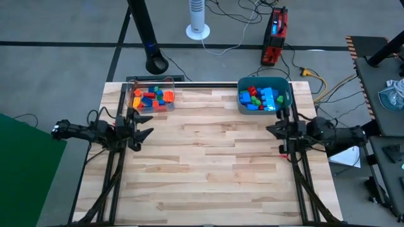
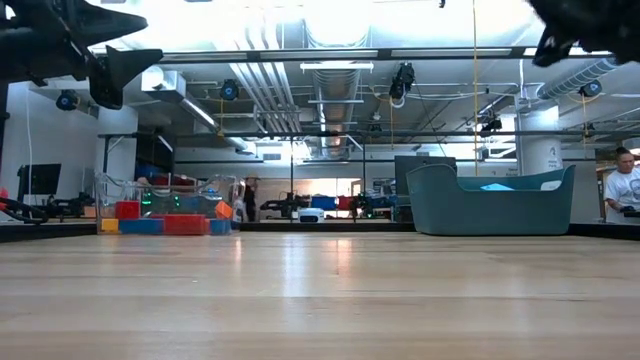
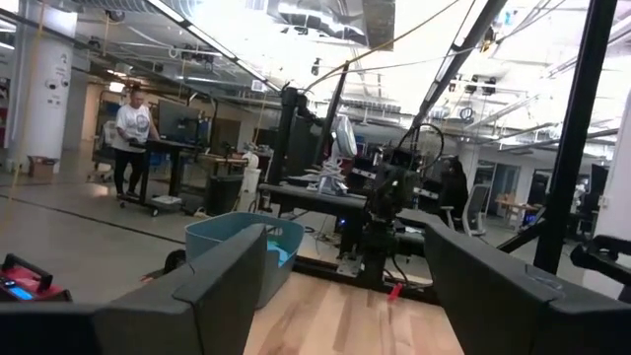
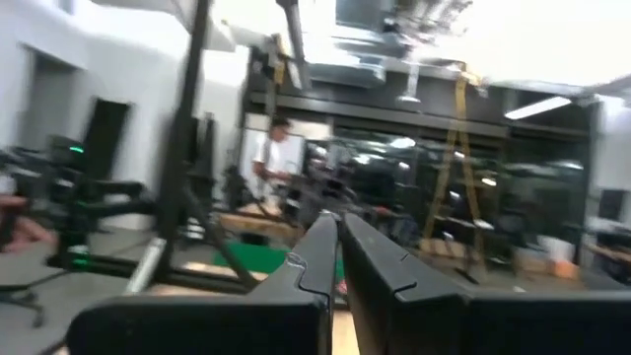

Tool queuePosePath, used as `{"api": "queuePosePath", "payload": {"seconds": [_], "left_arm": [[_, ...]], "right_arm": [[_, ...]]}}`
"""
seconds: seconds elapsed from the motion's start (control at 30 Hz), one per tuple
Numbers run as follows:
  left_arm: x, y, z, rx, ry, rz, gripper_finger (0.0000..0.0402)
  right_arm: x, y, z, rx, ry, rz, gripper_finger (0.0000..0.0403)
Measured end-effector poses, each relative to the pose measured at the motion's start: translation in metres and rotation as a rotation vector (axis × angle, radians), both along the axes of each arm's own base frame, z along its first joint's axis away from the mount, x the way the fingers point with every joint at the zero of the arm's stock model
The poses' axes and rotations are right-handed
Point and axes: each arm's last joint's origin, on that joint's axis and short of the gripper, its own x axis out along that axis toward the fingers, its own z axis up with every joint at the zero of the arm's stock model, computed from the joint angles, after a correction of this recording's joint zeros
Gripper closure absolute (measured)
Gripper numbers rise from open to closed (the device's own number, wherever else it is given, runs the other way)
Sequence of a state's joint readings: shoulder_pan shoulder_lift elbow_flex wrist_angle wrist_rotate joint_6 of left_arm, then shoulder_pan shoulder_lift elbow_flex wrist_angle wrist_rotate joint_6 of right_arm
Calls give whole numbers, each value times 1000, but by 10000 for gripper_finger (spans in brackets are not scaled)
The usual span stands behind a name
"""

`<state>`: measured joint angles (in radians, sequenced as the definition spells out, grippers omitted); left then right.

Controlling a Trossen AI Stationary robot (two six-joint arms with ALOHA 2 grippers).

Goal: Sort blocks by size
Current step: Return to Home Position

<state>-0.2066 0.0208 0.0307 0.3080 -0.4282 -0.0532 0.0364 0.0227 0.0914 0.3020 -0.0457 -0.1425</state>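
Observation:
The blocks lie in two containers at the table's far edge. Orange, red, blue and yellow blocks [image 1: 151, 98] fill the clear plastic box [image 1: 169, 81] at the far left, also seen in the low view [image 2: 165, 222]. Blue, red and green blocks [image 1: 259, 98] lie in the teal tub [image 1: 284, 85] at the far right. My left gripper [image 1: 146, 129] hangs open above the table's left side, pointing right, nothing between its fingers [image 3: 212, 286]. My right gripper [image 1: 270, 130] hangs shut above the right side, pointing left, its fingertips [image 4: 320, 251] closed together on nothing.
Both arms hang high over the wooden table [image 1: 208, 170], well above its surface in the low view. On the floor beyond the far edge stand a white fan base [image 1: 197, 29] and a red device [image 1: 275, 36]. A person [image 2: 625, 190] stands in the room behind.

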Motion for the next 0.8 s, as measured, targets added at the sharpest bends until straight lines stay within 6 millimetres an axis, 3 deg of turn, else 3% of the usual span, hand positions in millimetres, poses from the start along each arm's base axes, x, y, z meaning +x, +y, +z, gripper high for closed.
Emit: {"api": "queuePosePath", "payload": {"seconds": [0.2,0.5,0.8], "left_arm": [[0,0,-1,16,18,13,139],[0,0,-2,37,30,19,139],[1,0,-2,42,33,20,139]], "right_arm": [[6,-1,-21,-6,50,-34,390],[10,-1,-33,-24,148,-38,390],[12,0,-46,147,294,6,390]]}}
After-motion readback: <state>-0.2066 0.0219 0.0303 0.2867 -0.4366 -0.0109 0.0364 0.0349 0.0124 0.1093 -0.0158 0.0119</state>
